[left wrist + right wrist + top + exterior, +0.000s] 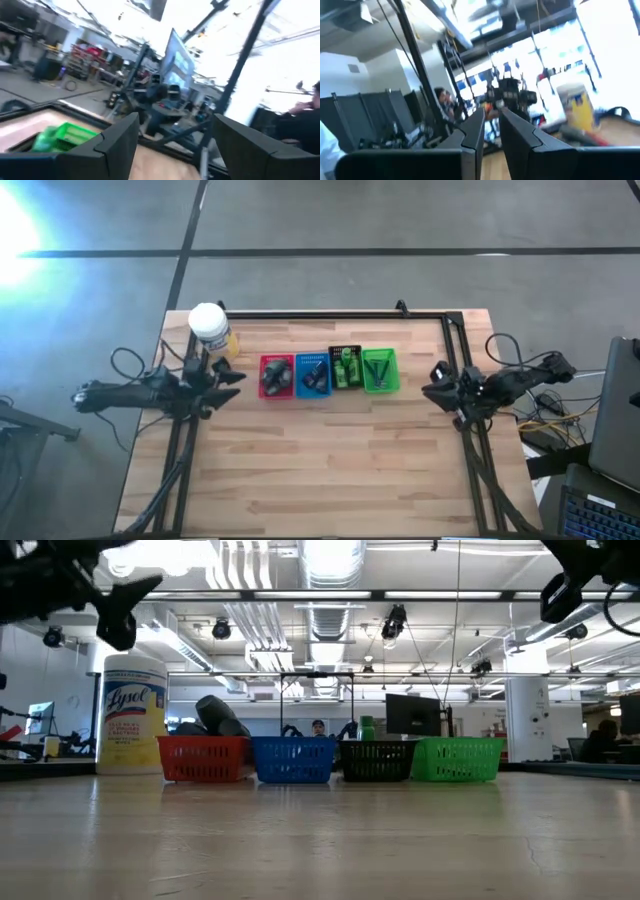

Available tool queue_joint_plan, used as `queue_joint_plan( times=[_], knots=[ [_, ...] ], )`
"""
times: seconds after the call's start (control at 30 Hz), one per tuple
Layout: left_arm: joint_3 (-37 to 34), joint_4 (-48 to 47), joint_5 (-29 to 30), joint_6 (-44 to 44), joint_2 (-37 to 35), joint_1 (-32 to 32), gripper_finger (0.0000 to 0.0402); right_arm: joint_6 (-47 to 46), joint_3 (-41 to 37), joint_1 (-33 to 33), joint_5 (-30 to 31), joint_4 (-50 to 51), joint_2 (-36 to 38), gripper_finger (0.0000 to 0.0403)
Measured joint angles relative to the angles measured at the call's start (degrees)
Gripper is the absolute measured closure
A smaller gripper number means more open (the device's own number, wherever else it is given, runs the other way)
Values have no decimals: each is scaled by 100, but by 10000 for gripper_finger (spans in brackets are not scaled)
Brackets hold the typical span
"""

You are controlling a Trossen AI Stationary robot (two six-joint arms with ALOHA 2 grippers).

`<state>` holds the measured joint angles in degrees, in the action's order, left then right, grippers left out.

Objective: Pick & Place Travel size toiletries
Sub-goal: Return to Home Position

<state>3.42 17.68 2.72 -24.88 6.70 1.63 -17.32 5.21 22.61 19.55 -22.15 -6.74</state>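
The wooden table (330, 460) carries a white-capped yellow jar (209, 327) at its back left corner, then a row of trays: red (277, 376), blue (313, 374), black (345, 367), green (380, 370). The toiletries (347, 366) lie inside these trays. The left gripper (238, 376) hovers released beside the jar, the right gripper (432, 388) nearly clenched, empty, right of the trays.

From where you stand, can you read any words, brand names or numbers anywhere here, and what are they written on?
"Lysol": on the label of the white-capped canister standing left of the red basket, low view.
Smaller print under that brand name: too small to read.
The same canister in the right wrist view: label too blurred to read.
Baskets, table, arms: no lettering visible.
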Motion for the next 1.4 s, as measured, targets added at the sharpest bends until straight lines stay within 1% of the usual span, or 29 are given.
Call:
queue_joint_plan(
  times=[0.07, 0.13, 0.17, 0.23, 0.33, 0.4, 0.57, 1.3, 1.4],
  knots=[
    [-258, -129, 125, 28, -317, -79, 145, 243, -185, 0, 4, -294, 161, 341],
    [-260, -456, 319, 188, -588, -138, 145, 386, -408, 0, 3, -556, 334, 334],
    [-221, -763, 488, 305, -666, -157, 145, 406, -475, 0, 9, -525, 418, 331],
    [-231, -1077, 876, 569, -665, -174, 145, 430, -474, -2, 13, -284, 546, 325],
    [-254, -984, 1388, 713, -612, -171, 145, 579, -474, -2, 44, -208, 623, 316],
    [-286, -983, 1593, 697, -608, -177, 145, 760, -474, -2, 143, -203, 628, 310],
    [-291, -1134, 1604, 697, -524, -173, 145, 1263, -472, -2, 276, -4, 585, 298],
    [-297, -1134, 1604, 690, -468, -173, 145, 1355, -470, -2, 310, 92, 595, 252],
    [-297, -1134, 1604, 689, -468, -173, 145, 1459, -470, -163, 182, 96, 595, 247]
  ],
)
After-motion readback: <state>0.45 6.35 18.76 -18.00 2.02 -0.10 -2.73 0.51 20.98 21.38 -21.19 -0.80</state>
